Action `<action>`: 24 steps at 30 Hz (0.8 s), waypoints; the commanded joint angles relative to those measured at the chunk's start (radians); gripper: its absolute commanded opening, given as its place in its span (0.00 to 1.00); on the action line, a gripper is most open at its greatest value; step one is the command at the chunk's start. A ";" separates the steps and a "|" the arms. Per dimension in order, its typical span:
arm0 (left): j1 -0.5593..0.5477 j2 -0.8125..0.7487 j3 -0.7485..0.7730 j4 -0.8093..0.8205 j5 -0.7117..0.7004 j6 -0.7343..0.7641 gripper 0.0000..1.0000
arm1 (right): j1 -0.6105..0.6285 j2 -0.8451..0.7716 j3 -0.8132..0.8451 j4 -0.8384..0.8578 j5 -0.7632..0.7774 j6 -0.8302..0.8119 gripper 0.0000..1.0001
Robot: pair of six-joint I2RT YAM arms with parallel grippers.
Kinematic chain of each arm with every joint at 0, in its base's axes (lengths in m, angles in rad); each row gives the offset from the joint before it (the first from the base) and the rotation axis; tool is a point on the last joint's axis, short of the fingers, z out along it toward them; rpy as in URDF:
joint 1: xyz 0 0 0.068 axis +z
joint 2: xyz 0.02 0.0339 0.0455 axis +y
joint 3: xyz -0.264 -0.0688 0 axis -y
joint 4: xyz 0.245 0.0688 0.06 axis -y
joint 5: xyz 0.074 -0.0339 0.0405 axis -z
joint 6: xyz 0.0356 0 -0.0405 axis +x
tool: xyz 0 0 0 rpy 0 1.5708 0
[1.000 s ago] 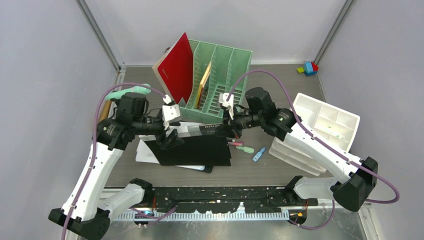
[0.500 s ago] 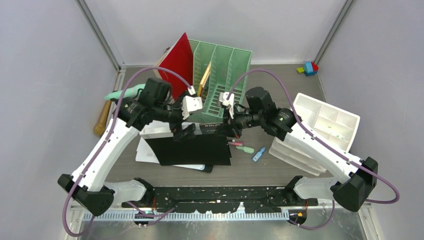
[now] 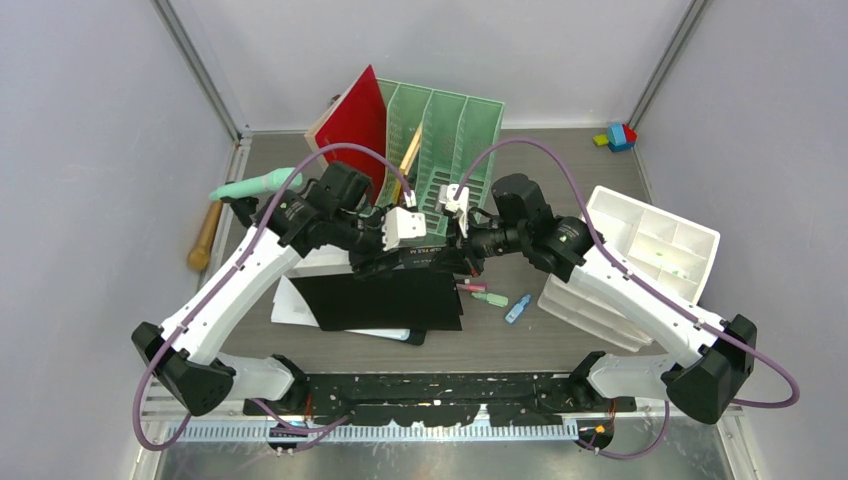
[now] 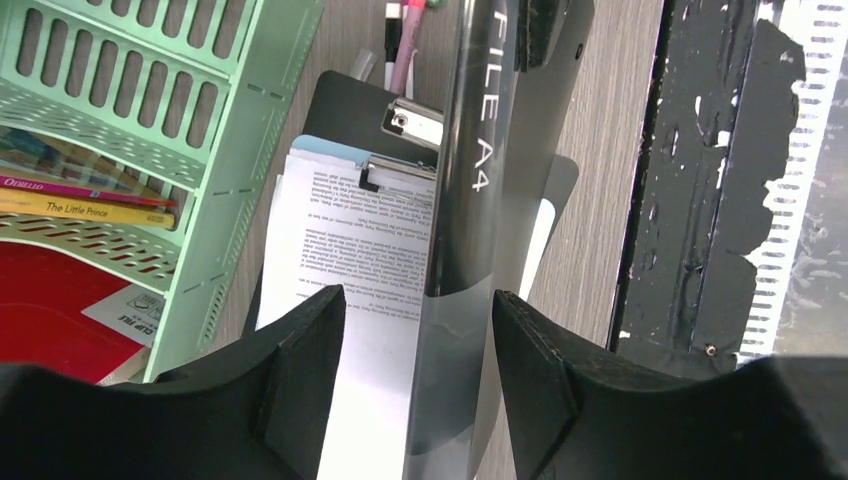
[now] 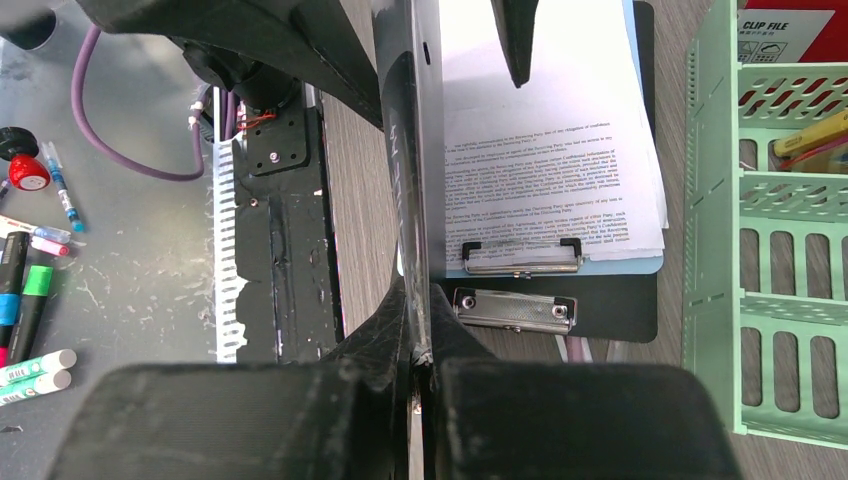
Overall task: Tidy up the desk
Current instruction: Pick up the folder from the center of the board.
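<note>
Your right gripper [image 5: 420, 368] is clamped on the thin edge of the folder [image 4: 478, 150], holding it on edge just in front of the rack [image 3: 445, 150]. Your left gripper [image 4: 415, 335] straddles the same folder with its jaws apart, one finger on either side. Whether the outer finger already touches the plastic, you cannot tell from here. Below both, in front of the rack, lie clipboards [image 4: 345, 250] with printed paper. The desk [image 3: 560, 160] spreads out to the front, left and right of the rack, and pens [image 3: 488, 297] lie off the rack's front right corner.

This looks like a two-handed grip or a handover, probably before the folder is slotted into the rack. Your next move calls for closing the left jaws squarely on the folder while the right keeps its hold. The sheet is thin and looks floppy, so a one-sided pinch may let it sag or twist.

Compared with a second ago, your left arm has swung from off the rack's front left corner across to its front middle, meeting the right gripper. Your right arm and the folder have not shifted.
</note>
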 commanded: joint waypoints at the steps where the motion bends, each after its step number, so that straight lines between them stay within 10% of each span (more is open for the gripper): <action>1: -0.018 0.006 0.010 -0.047 -0.038 0.037 0.56 | -0.006 -0.040 0.028 0.054 -0.005 0.005 0.00; 7: -0.024 0.041 0.043 -0.100 -0.040 0.041 0.32 | -0.009 -0.042 0.019 0.061 -0.005 0.005 0.00; 10: -0.027 0.044 0.051 -0.105 -0.038 0.040 0.02 | -0.012 -0.044 0.016 0.063 -0.002 0.007 0.00; 13: -0.028 0.032 0.057 -0.110 -0.021 0.037 0.00 | -0.015 -0.052 0.009 0.070 0.006 0.011 0.03; 15: -0.027 0.015 0.065 -0.109 -0.003 0.033 0.00 | -0.020 -0.060 0.006 0.075 0.016 0.016 0.12; 18: -0.029 -0.011 0.076 -0.100 0.009 0.017 0.00 | -0.025 -0.069 0.002 0.085 0.039 0.030 0.52; 24: -0.027 -0.026 0.101 -0.098 0.022 -0.036 0.00 | -0.046 -0.087 -0.001 0.099 0.075 0.050 0.87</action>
